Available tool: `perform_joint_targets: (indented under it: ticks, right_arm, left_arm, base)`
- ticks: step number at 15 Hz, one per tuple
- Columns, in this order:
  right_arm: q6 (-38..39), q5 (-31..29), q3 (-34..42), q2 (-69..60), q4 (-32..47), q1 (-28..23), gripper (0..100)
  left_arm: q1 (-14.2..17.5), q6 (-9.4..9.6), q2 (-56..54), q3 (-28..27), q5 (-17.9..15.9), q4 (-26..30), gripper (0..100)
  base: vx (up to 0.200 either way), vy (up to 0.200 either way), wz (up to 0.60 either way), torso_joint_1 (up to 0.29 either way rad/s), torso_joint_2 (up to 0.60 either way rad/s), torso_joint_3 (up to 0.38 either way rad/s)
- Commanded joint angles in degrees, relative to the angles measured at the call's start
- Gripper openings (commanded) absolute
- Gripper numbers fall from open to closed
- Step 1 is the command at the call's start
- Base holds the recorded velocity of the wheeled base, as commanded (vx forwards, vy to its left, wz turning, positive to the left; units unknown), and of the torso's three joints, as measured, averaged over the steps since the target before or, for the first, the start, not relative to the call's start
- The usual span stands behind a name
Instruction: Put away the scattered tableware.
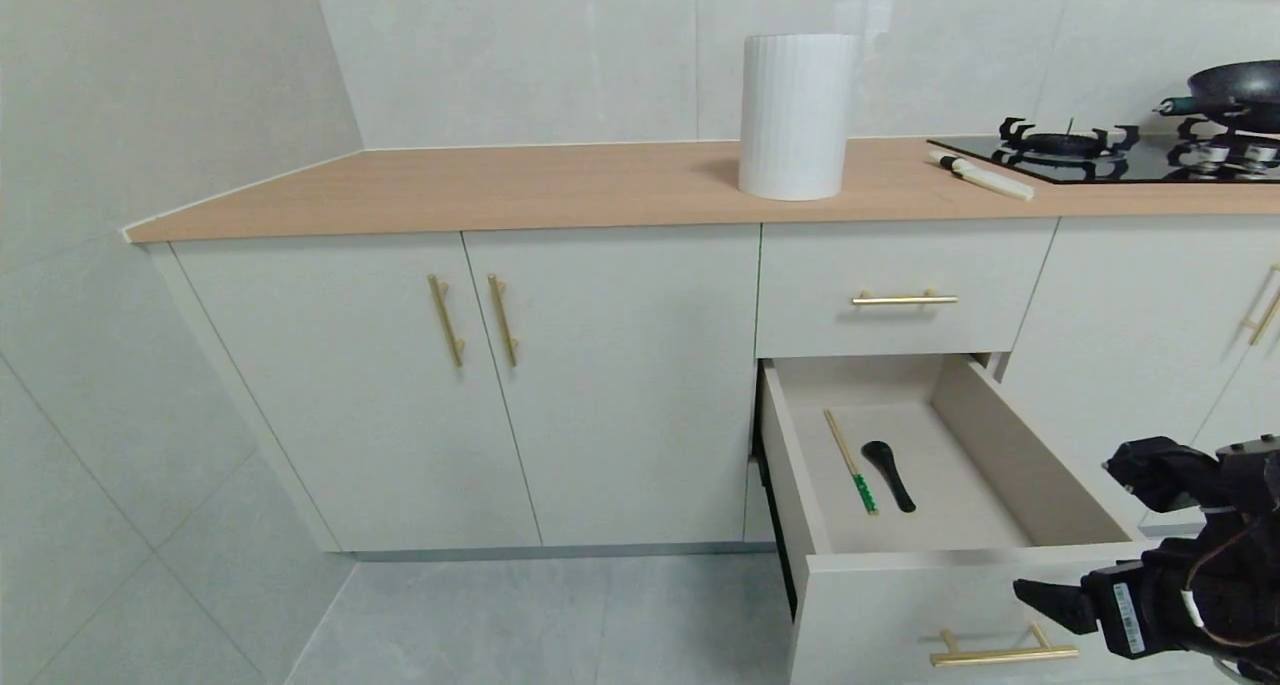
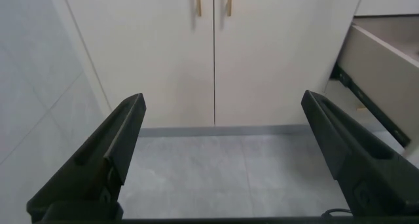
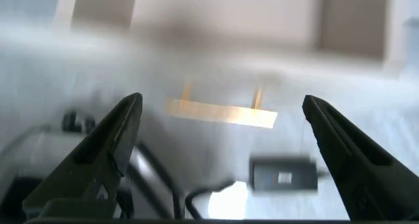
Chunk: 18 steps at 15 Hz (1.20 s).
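The right gripper [image 3: 221, 106] hangs with its fingers apart just in front of the open drawer's [image 1: 790, 465] gold handle [image 1: 1003, 653] — I'd square up on the bar and push straight, so the chopsticks [image 1: 850, 460] and black spoon [image 1: 888, 473] lying beyond it don't slide. The left gripper [image 2: 222, 103], also spread, faces the cabinet doors [image 2: 262, 47]. Above and beyond, on the wooden countertop [image 1: 500, 185], a pale-handled utensil [image 1: 985, 177] lies beside the hob [image 1: 1100, 160] — likely next

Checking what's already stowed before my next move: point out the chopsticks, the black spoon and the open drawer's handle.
chopsticks [image 1: 848, 460], head view, middle of the shafts.
black spoon [image 1: 890, 475], head view, midway along it.
open drawer's handle [image 1: 1003, 654], head view, middle of the gold bar.
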State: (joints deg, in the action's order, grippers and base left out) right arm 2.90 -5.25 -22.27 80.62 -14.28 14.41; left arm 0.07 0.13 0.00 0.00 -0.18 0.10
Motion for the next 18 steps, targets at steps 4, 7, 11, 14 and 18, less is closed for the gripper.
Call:
perform_joint_targets:
  ticks: [4,7,11,14,18]
  right_arm:
    - [2.0,0.5,-3.5,5.3,6.0,1.9,100]
    - [5.0,0.4,-4.8,10.7,5.5,1.9,100]
    - [5.1,0.1,-4.2,16.3,0.1,1.6,100]
    - [5.1,0.0,-2.5,17.0,-4.8,0.5,100]
    - [5.0,0.0,-2.4,19.0,-7.8,-0.7,100]
  left_arm:
    - [0.0,-0.05,0.0,0.0,0.0,0.0,100]
    - [0.0,0.04,0.0,0.0,0.0,0.0,100]
    - [0.0,0.04,0.0,0.0,0.0,0.0,100]
    - [0.0,-0.05,0.0,0.0,0.0,0.0,100]
    - [0.0,-0.05,0.0,0.0,0.0,0.0,100]
  base:
    - [0.0,0.0,0.0,0.0,0.0,0.0]
    - [0.0,0.0,0.0,0.0,0.0,0.0]
    - [0.0,0.0,0.0,0.0,0.0,0.0]
    - [0.0,0.0,0.0,0.0,0.0,0.0]
    - [0.0,0.0,0.0,0.0,0.0,0.0]
